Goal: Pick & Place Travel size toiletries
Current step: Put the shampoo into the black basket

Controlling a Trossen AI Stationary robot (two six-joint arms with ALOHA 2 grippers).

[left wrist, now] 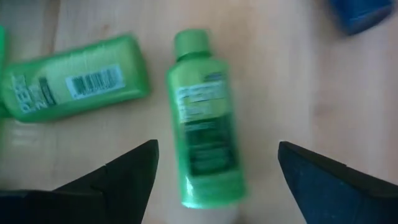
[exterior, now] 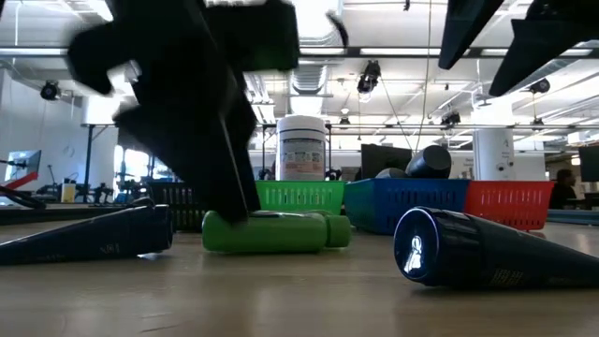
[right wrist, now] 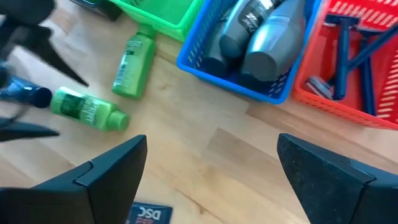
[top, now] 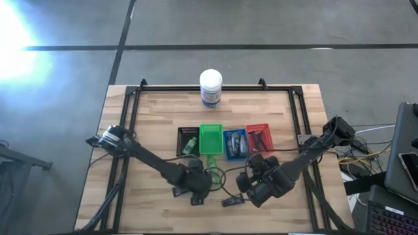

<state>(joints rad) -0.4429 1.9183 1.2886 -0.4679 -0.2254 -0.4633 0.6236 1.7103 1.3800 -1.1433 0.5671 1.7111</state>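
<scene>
Left wrist view: green bottle [left wrist: 205,124] between spread fingers [left wrist: 118,174].

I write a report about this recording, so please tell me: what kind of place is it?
Probably a robotics lab or workshop in a large open hall: a wooden table in a black frame on concrete floor, exposed ceiling pipes and lights, monitors behind.

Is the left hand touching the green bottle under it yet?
Apart. The left wrist view shows the left hand open, with bare wood between each finger and the green bottle lying between them.
</scene>
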